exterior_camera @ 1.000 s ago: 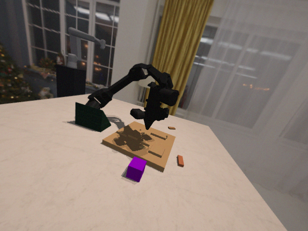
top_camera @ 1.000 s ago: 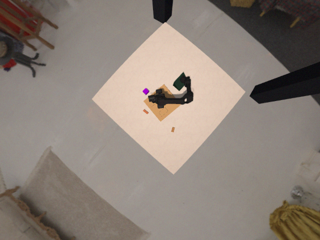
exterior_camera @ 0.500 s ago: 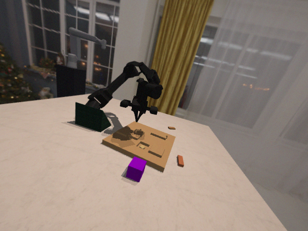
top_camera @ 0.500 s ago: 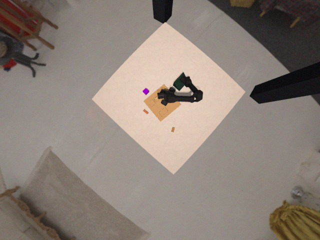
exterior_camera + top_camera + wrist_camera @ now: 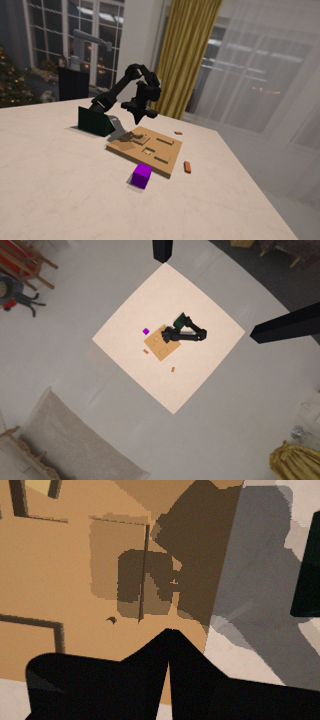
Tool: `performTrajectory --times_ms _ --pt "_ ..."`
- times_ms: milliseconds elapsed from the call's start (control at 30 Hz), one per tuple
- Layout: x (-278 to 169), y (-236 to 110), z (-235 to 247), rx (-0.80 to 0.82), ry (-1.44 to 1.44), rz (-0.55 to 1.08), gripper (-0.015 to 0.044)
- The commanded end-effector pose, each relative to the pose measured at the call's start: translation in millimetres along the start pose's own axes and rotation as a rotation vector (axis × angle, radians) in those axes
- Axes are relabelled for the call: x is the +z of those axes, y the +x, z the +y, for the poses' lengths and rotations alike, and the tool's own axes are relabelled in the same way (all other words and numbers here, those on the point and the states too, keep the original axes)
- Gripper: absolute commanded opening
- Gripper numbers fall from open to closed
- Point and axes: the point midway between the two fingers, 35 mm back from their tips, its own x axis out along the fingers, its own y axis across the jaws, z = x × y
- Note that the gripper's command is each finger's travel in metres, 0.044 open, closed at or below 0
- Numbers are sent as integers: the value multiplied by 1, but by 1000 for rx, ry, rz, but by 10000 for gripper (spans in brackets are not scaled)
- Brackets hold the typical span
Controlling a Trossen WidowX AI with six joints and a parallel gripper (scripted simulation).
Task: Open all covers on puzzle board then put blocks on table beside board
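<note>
The tan puzzle board [image 5: 155,349] [image 5: 124,149] lies flat. One well is uncovered, with a pale yellow block [image 5: 156,338] [image 5: 147,152] [image 5: 37,486] inside. A raised tan cover [image 5: 151,343] [image 5: 163,156] sits beside that well. Another raised cover [image 5: 140,139] [image 5: 117,565] is partly in shadow; whether it hides a block cannot be seen. A third outlined rectangle is partly visible; its state is unclear. A red-orange block [image 5: 145,351] [image 5: 187,167] and an orange-brown block [image 5: 173,369] [image 5: 178,133] rest on the table off the board. My gripper [image 5: 137,123] [image 5: 171,635] is shut and empty above the board.
A purple cube [image 5: 146,331] [image 5: 141,175] stands close beside the board. A dark green wedge [image 5: 178,323] [image 5: 93,122] [image 5: 307,575] stands on the other side, near my arm's base. The arm's shadow falls over part of the board.
</note>
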Motion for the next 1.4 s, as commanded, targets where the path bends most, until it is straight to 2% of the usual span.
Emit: performTrajectory --times_ms 0,600,1367 --pt "1 1 -2 -3 11 -3 0" --pt "1 2 -2 -3 11 -3 0" --pt "2 24 0 -2 11 -6 0"
